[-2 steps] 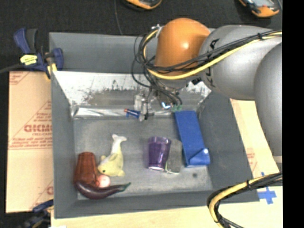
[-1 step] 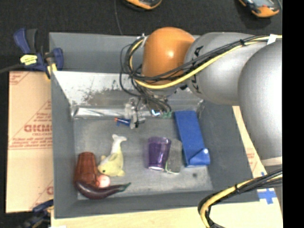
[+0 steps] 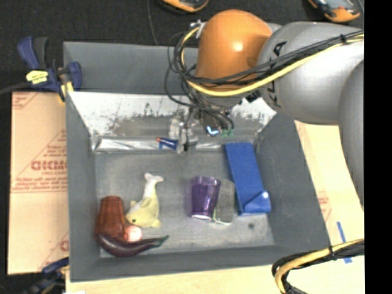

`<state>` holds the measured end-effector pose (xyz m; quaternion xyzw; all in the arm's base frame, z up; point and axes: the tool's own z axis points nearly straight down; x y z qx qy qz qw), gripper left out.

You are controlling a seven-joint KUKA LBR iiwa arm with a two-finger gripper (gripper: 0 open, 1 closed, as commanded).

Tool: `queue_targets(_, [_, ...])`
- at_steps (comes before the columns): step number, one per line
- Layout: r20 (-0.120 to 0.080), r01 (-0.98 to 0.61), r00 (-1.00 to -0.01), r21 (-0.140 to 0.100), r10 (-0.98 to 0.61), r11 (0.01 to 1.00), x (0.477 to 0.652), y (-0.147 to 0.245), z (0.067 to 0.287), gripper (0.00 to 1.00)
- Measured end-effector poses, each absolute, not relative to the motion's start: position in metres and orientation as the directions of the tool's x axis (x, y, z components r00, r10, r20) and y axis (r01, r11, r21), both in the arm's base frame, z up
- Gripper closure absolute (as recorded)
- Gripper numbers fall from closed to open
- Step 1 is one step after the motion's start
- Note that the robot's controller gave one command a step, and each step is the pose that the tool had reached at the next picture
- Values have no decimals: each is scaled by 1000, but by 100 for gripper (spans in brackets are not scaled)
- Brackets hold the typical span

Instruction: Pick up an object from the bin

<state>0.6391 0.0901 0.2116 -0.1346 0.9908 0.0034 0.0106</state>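
My gripper point(image 3: 184, 136) hangs below the orange dome at the back of the bin, close to the back wall. Just to its left a small blue and red object point(image 3: 166, 143) lies at the foot of that wall. A blue box point(image 3: 244, 175) lies lengthwise to the gripper's front right. In front of the gripper, toward the bin's middle, a purple cup point(image 3: 204, 196) stands, with a small grey piece point(image 3: 224, 211) beside it.
In the front left corner lie a yellow whale toy point(image 3: 147, 207), a brown block point(image 3: 110, 218), a pink ball point(image 3: 133, 233) and a dark purple eggplant point(image 3: 125, 245). The arm and its cables cover the bin's back right.
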Motion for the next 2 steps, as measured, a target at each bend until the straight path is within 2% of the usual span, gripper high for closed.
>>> queue_targets(1, [-32, -257, -966, 2, -257, 966, 638, 94, 240, 100])
queue_targets(2, [-28, -449, -893, -4, -449, 894, 615, 91, 229, 100])
